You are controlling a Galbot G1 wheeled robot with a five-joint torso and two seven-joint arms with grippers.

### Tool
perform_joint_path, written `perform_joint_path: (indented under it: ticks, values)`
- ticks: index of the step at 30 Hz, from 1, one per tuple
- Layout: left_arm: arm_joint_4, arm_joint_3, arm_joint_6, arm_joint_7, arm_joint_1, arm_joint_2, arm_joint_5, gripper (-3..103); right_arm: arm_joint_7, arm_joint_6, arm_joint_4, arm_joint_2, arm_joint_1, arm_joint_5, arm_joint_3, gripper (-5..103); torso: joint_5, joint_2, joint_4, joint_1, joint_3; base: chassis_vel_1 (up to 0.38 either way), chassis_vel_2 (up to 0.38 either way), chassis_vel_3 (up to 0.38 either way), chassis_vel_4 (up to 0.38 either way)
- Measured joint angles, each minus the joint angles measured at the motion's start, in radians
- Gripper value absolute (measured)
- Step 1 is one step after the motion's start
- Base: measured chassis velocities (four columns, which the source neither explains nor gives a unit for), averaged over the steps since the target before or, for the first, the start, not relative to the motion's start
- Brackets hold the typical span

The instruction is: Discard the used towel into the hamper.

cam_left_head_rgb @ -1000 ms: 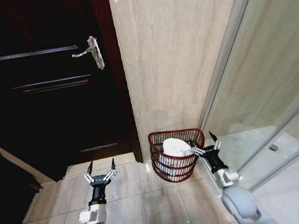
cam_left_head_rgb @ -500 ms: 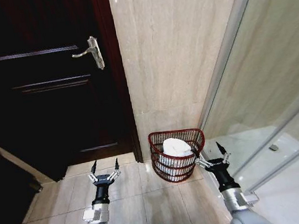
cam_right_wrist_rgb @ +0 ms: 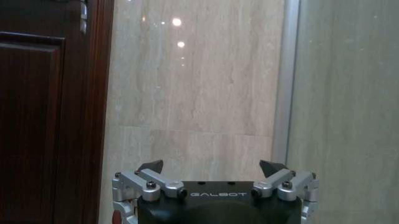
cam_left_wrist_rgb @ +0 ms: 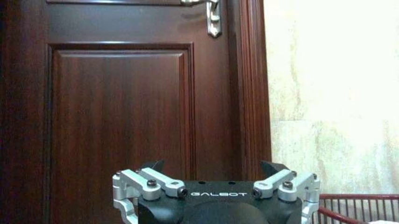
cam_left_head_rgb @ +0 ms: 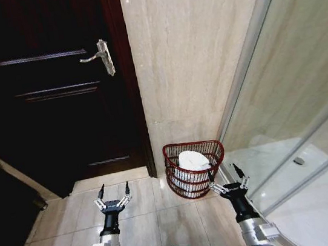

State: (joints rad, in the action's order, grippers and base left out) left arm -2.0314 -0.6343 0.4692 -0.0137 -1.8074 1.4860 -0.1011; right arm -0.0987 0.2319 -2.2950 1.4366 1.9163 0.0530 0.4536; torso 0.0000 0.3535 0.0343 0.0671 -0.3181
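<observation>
The hamper (cam_left_head_rgb: 191, 189), a small red-brown slatted basket, stands on the floor against the marble wall, beside the door frame. A white towel (cam_left_head_rgb: 192, 159) lies bundled inside it, below the rim. My right gripper (cam_left_head_rgb: 224, 174) is open and empty, held low just to the right of the hamper and nearer me, apart from it. My left gripper (cam_left_head_rgb: 113, 189) is open and empty over the floor tiles to the hamper's left. In the left wrist view my left gripper (cam_left_wrist_rgb: 213, 166) faces the door, with the hamper's rim (cam_left_wrist_rgb: 358, 204) at the corner. In the right wrist view my right gripper (cam_right_wrist_rgb: 212, 164) faces the wall.
A dark wooden door (cam_left_head_rgb: 56, 95) with a metal lever handle (cam_left_head_rgb: 99, 55) is shut on the left. A beige marble wall (cam_left_head_rgb: 185, 59) rises behind the hamper. A glass shower partition (cam_left_head_rgb: 296, 104) runs along the right. Beige floor tiles (cam_left_head_rgb: 149, 214) lie in front.
My right gripper has drawn back from beside the hamper's rim, closer to me. The left gripper has shifted only slightly. The towel stays in the hamper.
</observation>
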Motion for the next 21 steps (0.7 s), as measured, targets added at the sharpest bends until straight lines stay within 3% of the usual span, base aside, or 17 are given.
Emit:
perform_joint_path:
  ticks: [11,21]
  values:
    - [-0.002,0.010,0.048,0.023,-0.027,0.003,0.031,100,-0.037,0.031,0.032,0.002,0.014,0.028,-0.021,100,-0.0001,0.000,0.0001,0.000,0.000,0.121,-0.116,-0.122,0.127]
    - [0.024,0.014,0.025,0.013,0.004,0.001,0.049,100,-0.052,0.066,0.068,0.028,0.027,0.077,-0.057,100,-0.0001,0.000,0.0000,0.000,0.000,0.097,-0.109,-0.103,0.096]
